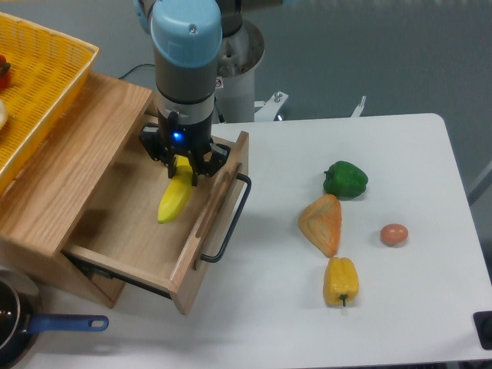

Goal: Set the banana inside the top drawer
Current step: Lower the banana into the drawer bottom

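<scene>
The banana is yellow and curved. It hangs over the open top drawer, a light-wood box with a black bar handle on its front. My gripper is above the drawer's inside and is shut on the banana's upper end. The banana's lower end points down toward the drawer floor. I cannot tell whether it touches the floor.
A yellow mesh basket sits on the cabinet top at the left. On the white table to the right lie a green pepper, an orange wedge-shaped item, a yellow bell pepper and a brown egg. A blue-handled pot is at the bottom left.
</scene>
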`<action>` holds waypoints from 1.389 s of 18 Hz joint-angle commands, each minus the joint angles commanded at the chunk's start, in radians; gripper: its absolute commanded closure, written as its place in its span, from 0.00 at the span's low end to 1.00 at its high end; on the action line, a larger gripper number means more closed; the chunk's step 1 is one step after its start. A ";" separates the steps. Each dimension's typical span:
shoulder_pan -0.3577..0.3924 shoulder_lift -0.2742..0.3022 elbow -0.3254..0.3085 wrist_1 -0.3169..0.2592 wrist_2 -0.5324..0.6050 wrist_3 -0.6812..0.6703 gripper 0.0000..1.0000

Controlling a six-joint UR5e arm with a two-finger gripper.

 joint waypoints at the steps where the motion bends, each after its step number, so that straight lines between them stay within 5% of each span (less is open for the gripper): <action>1: 0.000 0.000 0.000 0.000 0.000 -0.005 0.58; 25: -0.048 -0.020 -0.020 -0.002 0.006 -0.023 0.56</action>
